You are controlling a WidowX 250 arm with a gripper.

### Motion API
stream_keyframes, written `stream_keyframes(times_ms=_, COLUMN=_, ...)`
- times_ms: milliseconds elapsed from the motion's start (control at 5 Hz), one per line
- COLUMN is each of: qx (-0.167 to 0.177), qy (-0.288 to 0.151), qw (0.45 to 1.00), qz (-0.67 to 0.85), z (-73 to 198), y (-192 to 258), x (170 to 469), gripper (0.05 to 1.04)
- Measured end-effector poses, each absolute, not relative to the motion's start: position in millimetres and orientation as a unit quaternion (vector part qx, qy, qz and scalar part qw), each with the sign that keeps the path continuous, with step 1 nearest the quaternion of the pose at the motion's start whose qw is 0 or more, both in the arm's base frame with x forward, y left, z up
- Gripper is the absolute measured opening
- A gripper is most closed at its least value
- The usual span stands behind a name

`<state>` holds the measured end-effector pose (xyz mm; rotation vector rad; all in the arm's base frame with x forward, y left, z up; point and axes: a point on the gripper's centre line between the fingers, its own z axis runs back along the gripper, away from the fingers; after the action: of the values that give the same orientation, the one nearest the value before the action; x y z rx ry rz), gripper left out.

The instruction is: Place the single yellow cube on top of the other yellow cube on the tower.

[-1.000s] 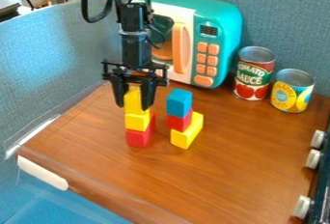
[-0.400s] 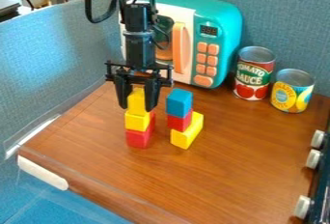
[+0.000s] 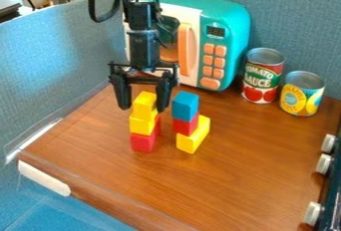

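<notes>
Yellow cube [image 3: 144, 107] sits on top of the other yellow cube [image 3: 141, 125], and our arm [image 3: 142, 51] hangs straight down above it. Our fingers [image 3: 122, 94] are spread wide, one on each side. The blue block [image 3: 184, 106] is close to one finger, and the front edge of the desk [image 3: 246, 170] is well apart. Our cube looks bright and a little crooked

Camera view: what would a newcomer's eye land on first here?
Probably the big turquoise toy microwave with orange buttons, standing at the back of the wooden surface. Next, the black end effector, open around the top yellow cube of the left-hand tower. Then the blue cube topping the neighbouring stack, just right of that tower.
</notes>
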<state>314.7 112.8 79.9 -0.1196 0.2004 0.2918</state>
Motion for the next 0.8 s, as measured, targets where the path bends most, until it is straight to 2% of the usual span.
stream_keyframes(times_ms=200, qx=-0.063, qy=0.098, qw=0.982, qz=0.152, z=79.9, y=116.4, x=313.7, gripper=1.004)
stream_keyframes(times_ms=400, qx=-0.046, qy=0.077, qw=0.987, qz=0.135, z=96.4, y=111.1, x=311.9, gripper=1.000)
stream_keyframes(times_ms=600, qx=-0.021, qy=0.011, qw=0.995, qz=0.095, z=142.1, y=92.4, x=307.3, gripper=1.000)
stream_keyframes(times_ms=800, qx=-0.008, qy=0.001, qw=0.997, qz=0.072, z=146.1, y=83.6, x=305.6, gripper=1.000)
